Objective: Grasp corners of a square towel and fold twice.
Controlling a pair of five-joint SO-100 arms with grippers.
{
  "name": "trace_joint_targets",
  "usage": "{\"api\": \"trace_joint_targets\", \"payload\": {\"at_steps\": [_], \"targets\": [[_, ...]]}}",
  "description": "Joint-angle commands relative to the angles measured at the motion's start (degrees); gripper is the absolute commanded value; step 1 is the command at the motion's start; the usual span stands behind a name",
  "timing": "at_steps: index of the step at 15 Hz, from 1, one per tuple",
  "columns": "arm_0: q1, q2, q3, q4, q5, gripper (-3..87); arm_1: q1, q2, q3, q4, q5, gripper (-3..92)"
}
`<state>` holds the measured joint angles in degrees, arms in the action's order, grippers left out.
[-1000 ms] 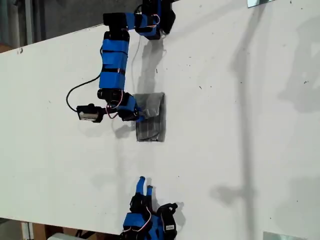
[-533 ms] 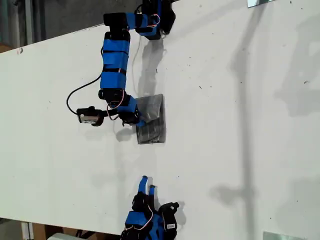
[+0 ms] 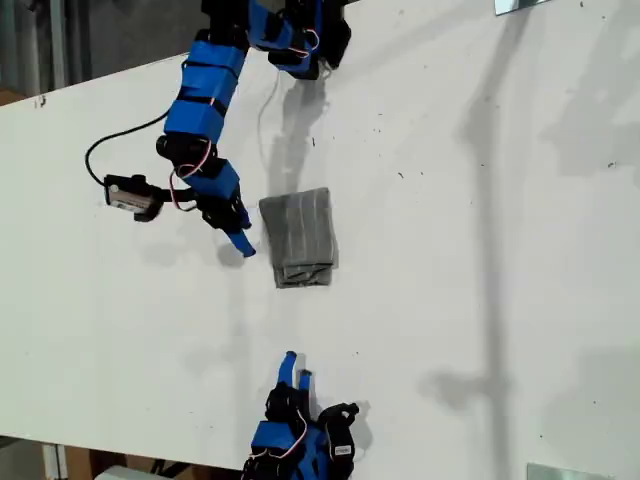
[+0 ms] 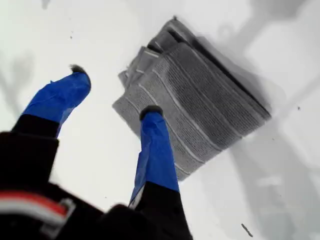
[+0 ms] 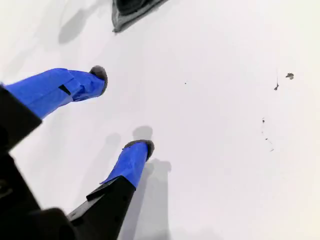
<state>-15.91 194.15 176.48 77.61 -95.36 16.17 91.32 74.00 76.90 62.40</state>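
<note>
The towel [image 3: 298,235] lies folded into a small grey pinstriped rectangle near the table's middle in the exterior view. Its layered corners [image 4: 134,67] show loosely stacked at one end. My first gripper [image 3: 232,232] hovers just off the towel's edge, on the exterior view's left, and is open with nothing held [image 4: 112,92]. One of its fingertips [image 4: 150,114] shows in front of the towel [image 4: 205,100]. At the bottom of the exterior view, my second gripper [image 3: 297,368] is open over bare table [image 5: 120,110], well apart from the towel.
The white table [image 3: 480,250] carries a few small dark specks [image 5: 289,76]. The first arm's black cable [image 3: 120,145] loops over the table on the exterior view's left. A dark grey patch [image 5: 132,10] lies farther out from my second gripper.
My first gripper has come off the towel, opened, and drawn back toward the exterior view's left. The towel stays folded on the table. My second gripper has barely moved.
</note>
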Motion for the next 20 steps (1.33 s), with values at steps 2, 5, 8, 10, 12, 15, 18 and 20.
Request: {"api": "trace_joint_targets", "payload": {"at_steps": [2, 5, 8, 10, 12, 15, 18, 20], "targets": [[-0.8, 0.4, 0.4, -1.1, 0.6, 24.1, -0.6, 25.1, 30.8, -4.6, 7.0, 23.8], [-3.5, 0.8, 0.8, -1.4, 3.0, 24.3, -6.5, 44.8, 59.2, -14.5, 18.3, 22.5], [-7.5, 2.5, 1.4, -1.6, 6.5, 24.3, -11.3, 67.6, 77.3, -17.4, 26.3, 22.2], [-10.7, 3.0, 1.4, -1.6, 7.8, 24.2, -11.8, 82.8, 84.4, -12.0, 30.1, 22.0], [-12.3, 2.9, 1.5, -1.6, 7.8, 24.2, -12.8, 95.7, 87.9, -0.4, 35.2, 22.2], [-12.5, 4.0, 1.6, -1.7, 9.2, 24.1, -13.2, 97.4, 89.2, 4.0, 38.8, 27.7], [-12.0, 4.1, 1.8, -2.3, 21.5, 23.9, -16.3, 97.4, 88.6, 6.2, 36.2, 27.5], [-12.0, 4.1, 1.9, -2.4, 23.5, 23.3, -16.1, 97.4, 88.5, 6.4, 35.7, 27.1]]}}
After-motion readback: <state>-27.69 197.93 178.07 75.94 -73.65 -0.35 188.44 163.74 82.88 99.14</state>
